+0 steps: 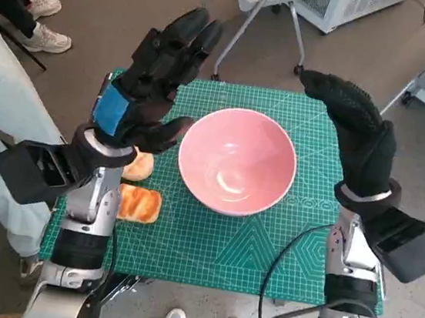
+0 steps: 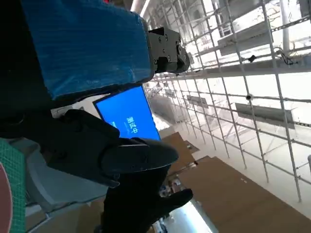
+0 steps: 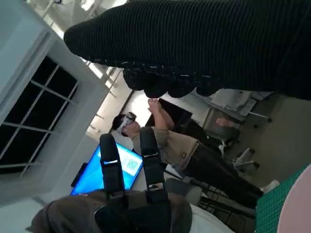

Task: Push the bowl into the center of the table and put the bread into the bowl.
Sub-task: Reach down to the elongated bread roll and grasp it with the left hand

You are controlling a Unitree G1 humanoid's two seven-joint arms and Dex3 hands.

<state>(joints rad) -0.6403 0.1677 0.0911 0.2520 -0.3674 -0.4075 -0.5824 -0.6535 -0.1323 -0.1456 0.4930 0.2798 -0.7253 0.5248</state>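
Though raised, left hand [image 1: 159, 75] beside bowl [image 1: 237, 160]

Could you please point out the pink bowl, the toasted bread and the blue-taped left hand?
Pink round bowl [image 1: 237, 162], head view, inner wall.
Golden toasted bread [image 1: 140, 203], head view, top crust.
Black left hand with blue tape [image 1: 150, 82], head view, back of hand.

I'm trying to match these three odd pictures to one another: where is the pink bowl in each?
Head view: the pink bowl sits mid-picture on the green mat, between the raised left hand and right hand.
Left wrist view: only a pink sliver at the left edge, low down, beside green mat.
Right wrist view: a pink curve in the lower right corner.
Shared landmark: the green mat borders the bowl in all three.
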